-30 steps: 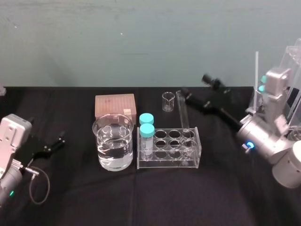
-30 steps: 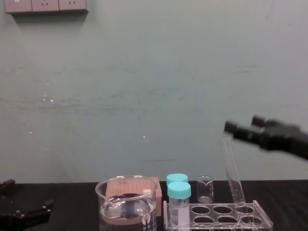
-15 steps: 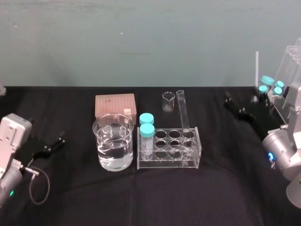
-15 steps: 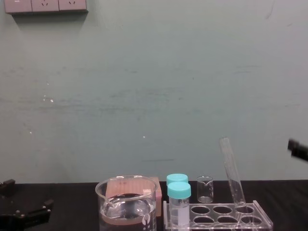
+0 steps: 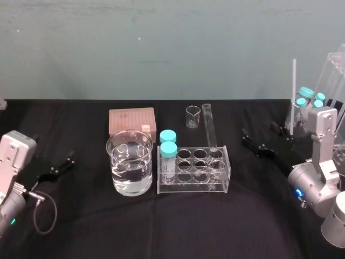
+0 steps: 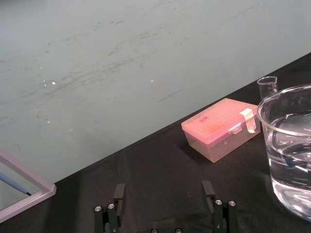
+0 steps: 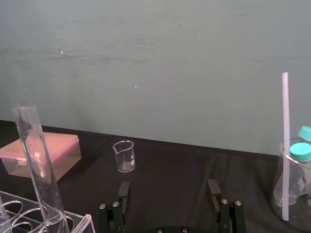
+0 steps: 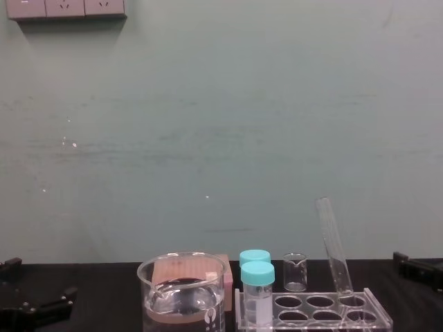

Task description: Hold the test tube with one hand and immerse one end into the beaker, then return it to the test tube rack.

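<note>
The test tube (image 5: 209, 127) stands leaning in the back right hole of the test tube rack (image 5: 221, 186), with nothing gripping it; it also rises at the near left of the right wrist view as the test tube (image 7: 41, 165). The beaker (image 5: 129, 162), part full of clear liquid, stands left of the rack. My right gripper (image 5: 260, 137) hovers low to the right of the rack, open and empty, its fingers (image 7: 124, 190) spread wide. At the far left of the table my left gripper (image 5: 54, 156) rests open and empty.
A pink box (image 5: 132, 121) sits behind the beaker. A tiny beaker (image 5: 192, 116) stands behind the rack, and two teal-capped vials (image 5: 168, 151) fill the rack's left holes. A flask stand with capped vials (image 5: 308, 97) and a white rod is at the far right.
My right gripper has pulled back from the test tube's top, moving right and down toward the table. The tube stays leaning in the rack. The left arm has not moved.
</note>
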